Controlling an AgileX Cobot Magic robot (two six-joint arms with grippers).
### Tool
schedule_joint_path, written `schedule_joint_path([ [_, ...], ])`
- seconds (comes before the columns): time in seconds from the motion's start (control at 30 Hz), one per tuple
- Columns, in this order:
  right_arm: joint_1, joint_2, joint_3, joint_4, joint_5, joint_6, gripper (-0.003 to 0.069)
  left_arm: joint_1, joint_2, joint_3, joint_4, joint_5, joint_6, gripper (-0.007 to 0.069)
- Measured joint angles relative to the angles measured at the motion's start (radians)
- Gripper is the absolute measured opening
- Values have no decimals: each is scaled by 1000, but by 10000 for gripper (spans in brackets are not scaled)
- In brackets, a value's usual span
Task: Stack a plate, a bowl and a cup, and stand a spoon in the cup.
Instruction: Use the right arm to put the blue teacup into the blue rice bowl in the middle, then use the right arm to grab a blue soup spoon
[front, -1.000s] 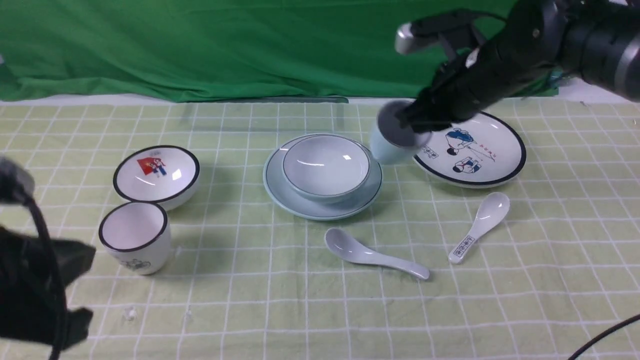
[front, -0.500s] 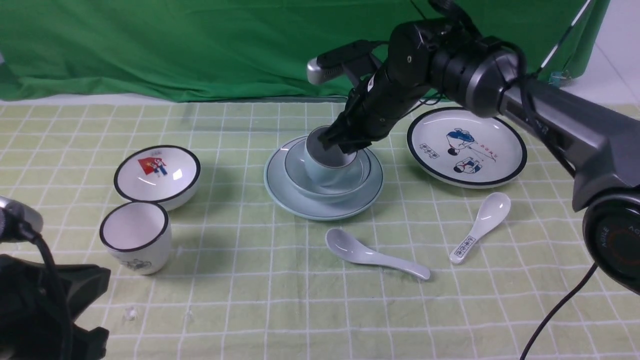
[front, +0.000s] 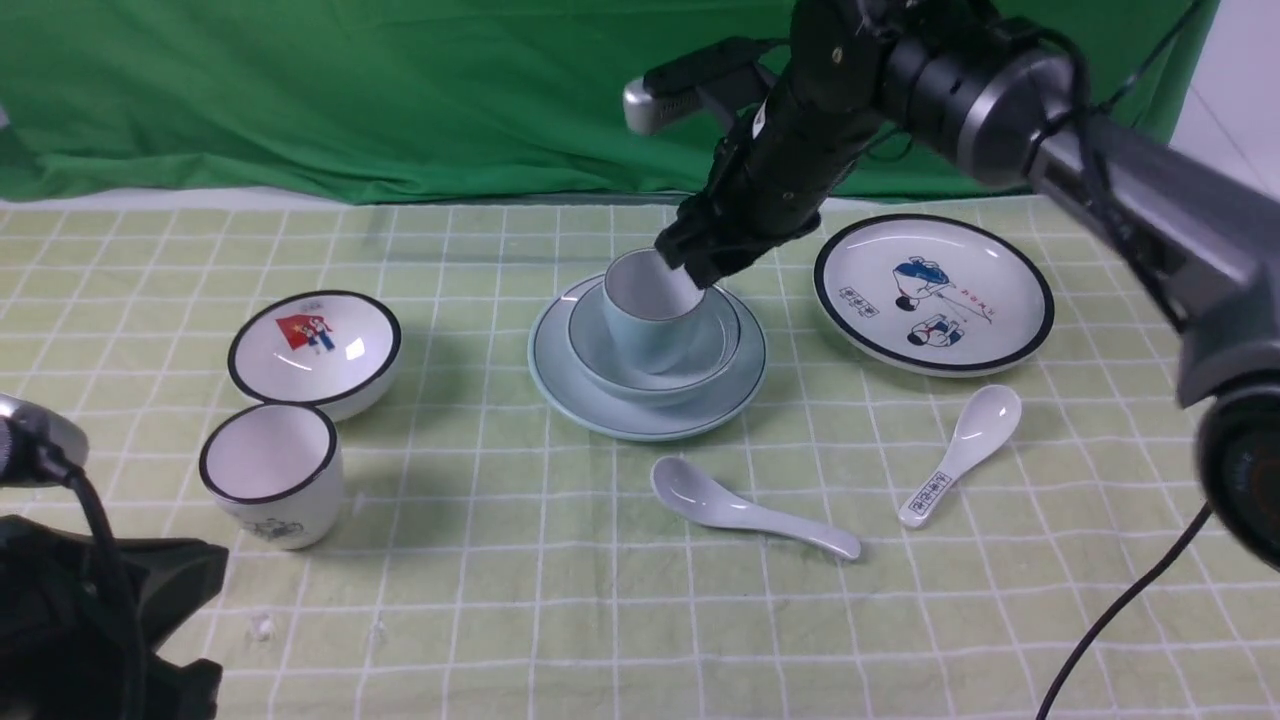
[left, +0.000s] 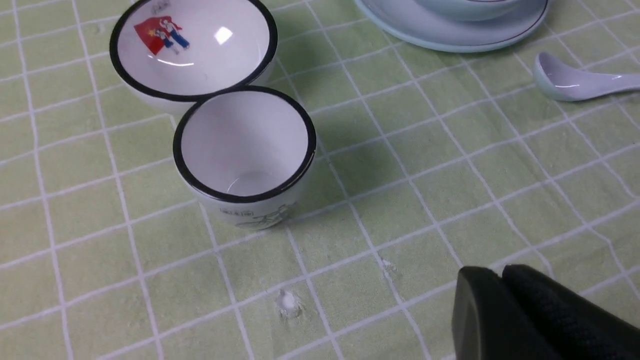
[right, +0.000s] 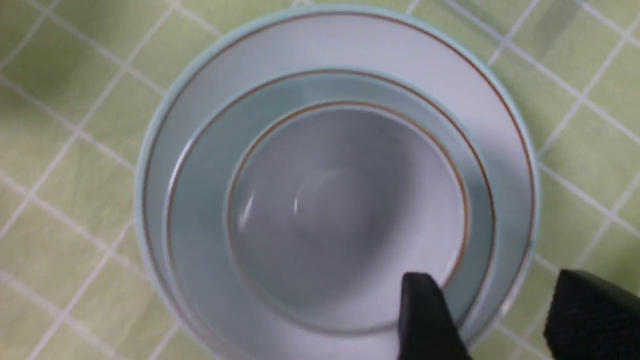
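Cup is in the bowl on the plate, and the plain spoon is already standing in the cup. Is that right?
No. The cup does sit in the bowl on the plate, but the plain spoon is not standing in it: the front view shows it lying on the cloth in front of the plate, and the right wrist view shows the cup empty.

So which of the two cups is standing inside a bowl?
The pale blue-green cup, nested in the matching bowl on its plate. The black-rimmed white cup stands directly on the tablecloth.
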Motion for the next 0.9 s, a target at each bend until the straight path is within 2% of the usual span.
schedule_joint_path([
  [0.17,0,-195,208,1,-31,-5,57,0,0,-3,-4,15,-1,-8],
  [0.23,0,-229,299,6,-60,-5,29,0,0,-3,-6,17,-1,-8],
  [0.33,8,-238,456,37,-122,-8,14,0,-1,-3,-7,21,-1,-8],
  [0.47,51,-201,618,54,-294,-30,13,0,-1,-3,-20,21,-1,-8],
  [0.63,74,-172,654,89,-431,-10,13,0,-1,-3,-29,21,-1,-8],
  [0.9,177,-138,655,108,-443,-12,13,0,-1,-3,-30,21,-1,-8],
])
